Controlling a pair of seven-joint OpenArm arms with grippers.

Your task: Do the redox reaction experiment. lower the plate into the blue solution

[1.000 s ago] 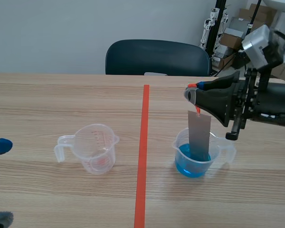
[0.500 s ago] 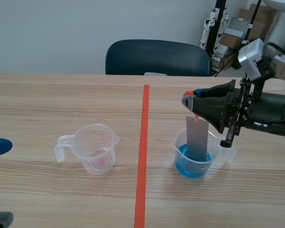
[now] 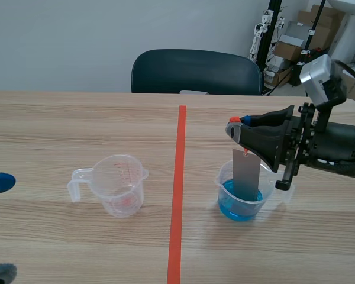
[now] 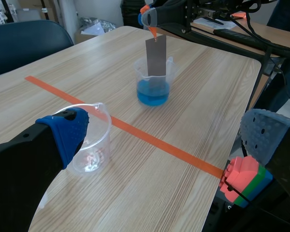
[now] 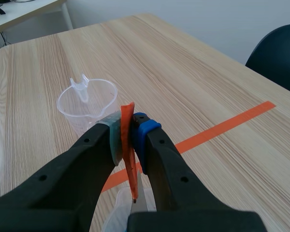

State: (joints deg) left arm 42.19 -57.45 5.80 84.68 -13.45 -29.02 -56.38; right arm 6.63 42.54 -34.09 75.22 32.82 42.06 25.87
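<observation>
The right gripper (image 3: 236, 122) is pinched shut on an orange-red strip (image 5: 129, 145), its blue and grey-green pads pressed against either face; from that strip a grey plate (image 3: 247, 171) hangs upright. The plate's lower end sits inside the clear beaker (image 3: 223, 192) of blue solution (image 3: 239, 208), right of the tape line (image 3: 177, 177); its bottom edge reaches the liquid, though how deep it goes cannot be told. The upper part of the plate stands above the rim. The left gripper (image 4: 166, 128) is spread wide and holds nothing, low at the near left of the table (image 3: 77, 118); an empty beaker (image 3: 121, 186) stands left of the tape line, well apart from the blue one. A dark chair (image 3: 195, 71) is at the table's far side.
</observation>
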